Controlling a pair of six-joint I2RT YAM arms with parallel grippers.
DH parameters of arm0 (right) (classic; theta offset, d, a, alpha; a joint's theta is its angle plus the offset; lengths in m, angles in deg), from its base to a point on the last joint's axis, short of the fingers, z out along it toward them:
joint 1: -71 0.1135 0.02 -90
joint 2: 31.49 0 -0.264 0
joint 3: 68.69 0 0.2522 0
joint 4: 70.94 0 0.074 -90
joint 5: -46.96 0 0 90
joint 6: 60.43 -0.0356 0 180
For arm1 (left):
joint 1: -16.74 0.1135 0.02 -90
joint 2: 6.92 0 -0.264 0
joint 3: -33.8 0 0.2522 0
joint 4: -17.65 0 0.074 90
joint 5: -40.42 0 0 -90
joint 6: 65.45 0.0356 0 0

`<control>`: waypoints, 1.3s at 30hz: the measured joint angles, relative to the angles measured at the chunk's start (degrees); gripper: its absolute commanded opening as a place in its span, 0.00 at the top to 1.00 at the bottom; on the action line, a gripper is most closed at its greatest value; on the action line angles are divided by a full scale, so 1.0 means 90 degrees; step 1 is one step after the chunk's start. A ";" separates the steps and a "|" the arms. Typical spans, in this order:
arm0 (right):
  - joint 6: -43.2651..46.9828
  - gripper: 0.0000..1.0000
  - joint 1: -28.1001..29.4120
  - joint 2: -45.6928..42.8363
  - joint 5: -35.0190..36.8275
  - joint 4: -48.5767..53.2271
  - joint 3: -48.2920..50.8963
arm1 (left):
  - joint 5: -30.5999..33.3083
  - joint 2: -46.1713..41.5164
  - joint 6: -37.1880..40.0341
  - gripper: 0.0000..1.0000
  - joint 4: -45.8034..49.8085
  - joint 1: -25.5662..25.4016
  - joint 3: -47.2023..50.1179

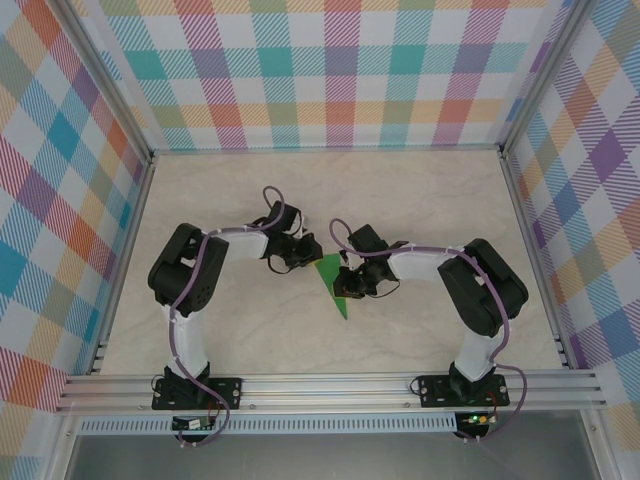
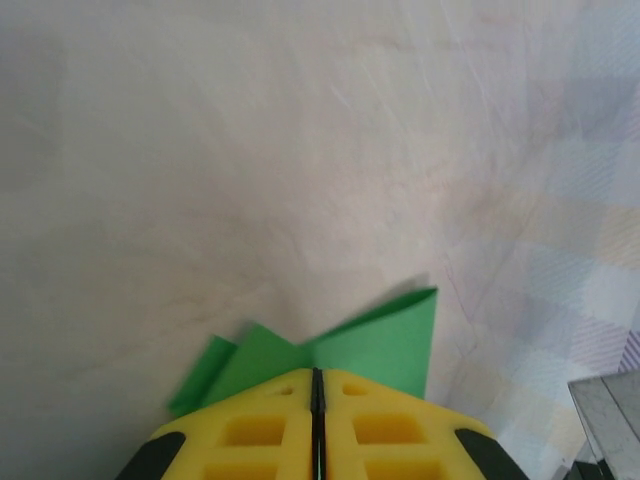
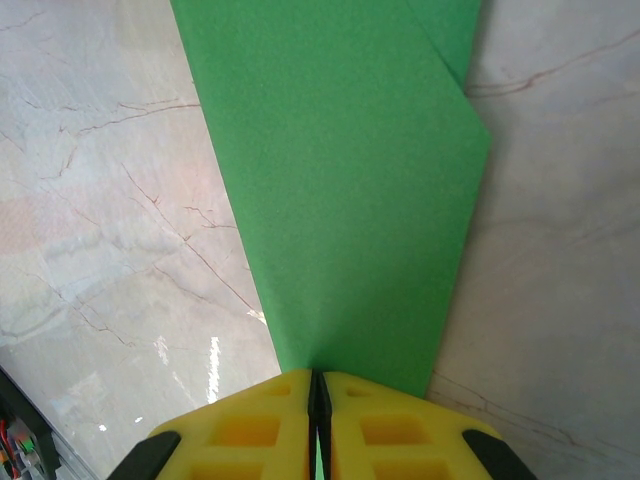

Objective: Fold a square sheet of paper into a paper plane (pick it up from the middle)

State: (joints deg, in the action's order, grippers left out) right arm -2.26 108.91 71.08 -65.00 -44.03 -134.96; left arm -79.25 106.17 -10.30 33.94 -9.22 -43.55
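The paper plane (image 1: 335, 295) is near the middle of the tabletop (image 1: 250, 330). The left gripper (image 2: 316, 372) is shut and moving over it, and the right gripper (image 3: 316, 373) is pressing it down on the table. The right arm should stay still and the left arm move gently, so the thin layers neither slip nor tear.

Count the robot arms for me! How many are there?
2. The left arm rises from the near-left edge of the table, the right arm from the near-right edge. Both bend inward and meet at the green paper in the middle. None seems hidden.
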 measured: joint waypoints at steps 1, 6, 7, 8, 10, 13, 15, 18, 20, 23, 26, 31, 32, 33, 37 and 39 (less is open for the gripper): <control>0.0000 0.88 0.0000 0.0000 0.0000 0.0000 0.0000 | 0.0022 0.0000 0.0005 0.91 -0.0015 0.0107 0.0000; 0.0000 0.88 0.0000 0.0000 0.0000 -0.0002 0.0000 | 0.0087 0.0000 0.0056 0.90 -0.0049 0.0546 -0.0029; 0.0000 0.88 0.0000 0.0000 -0.0002 0.0000 0.0000 | 0.0078 0.0000 0.0066 0.90 -0.0092 0.0583 -0.0032; 0.0000 0.88 0.0000 0.0000 0.0000 0.0000 0.0000 | 0.0063 -0.0002 0.0066 0.90 -0.0131 0.0588 -0.0032; 0.0024 0.88 0.0000 0.0000 -0.0002 0.0010 -0.0010 | 0.0010 -0.0073 0.0061 0.90 -0.0189 0.0595 -0.0017; 0.0146 0.88 0.0000 0.0017 0.0007 0.0092 -0.0068 | -0.0121 -0.0381 0.0036 0.90 -0.0304 0.0469 0.0124; 0.0279 0.88 0.0000 0.0044 0.0015 0.0168 -0.0129 | -0.0206 -0.0583 0.0017 0.91 -0.0352 0.0318 0.0180; 0.0578 0.88 0.0000 0.0061 0.0039 0.0250 -0.0192 | -0.0374 -0.0695 -0.0027 0.92 -0.0529 0.0032 0.0248; 0.0797 0.88 0.0000 0.0061 0.0051 0.0279 -0.0216 | -0.0449 -0.0685 -0.0053 0.93 -0.0624 -0.0126 0.0338; 0.1073 0.87 0.0000 0.0061 0.0049 0.0311 -0.0238 | -0.0571 -0.0595 -0.0134 0.94 -0.0685 -0.0294 0.0493; 0.1224 0.87 0.0000 0.0058 0.0046 0.0333 -0.0250 | -0.0607 -0.0447 -0.0194 0.95 -0.0699 -0.0340 0.0614; 0.1236 0.86 0.0000 0.0027 0.0000 0.0330 -0.0250 | -0.0556 -0.0369 -0.0192 0.96 -0.0636 -0.0340 0.0724; 0.1200 0.86 0.0000 0.0010 -0.0022 0.0330 -0.0250 | -0.0529 -0.0355 -0.0189 0.96 -0.0631 -0.0340 0.0731; 0.1122 0.86 0.0000 -0.0012 -0.0044 0.0323 -0.0250 | -0.0498 -0.0335 -0.0185 0.96 -0.0629 -0.0340 0.0743; 0.0816 0.87 0.0000 -0.0092 -0.0177 0.0165 -0.0250 | -0.0454 -0.0316 -0.0168 0.97 -0.0634 -0.0340 0.0765; 0.0678 0.88 0.0007 -0.0092 -0.0226 0.0066 -0.0250 | -0.0427 -0.0316 -0.0168 0.97 -0.0631 -0.0340 0.0765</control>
State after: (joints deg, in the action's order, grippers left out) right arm 3.83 108.98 70.25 -67.03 -43.44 -137.22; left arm -83.10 103.33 -11.81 28.25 -12.28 -36.67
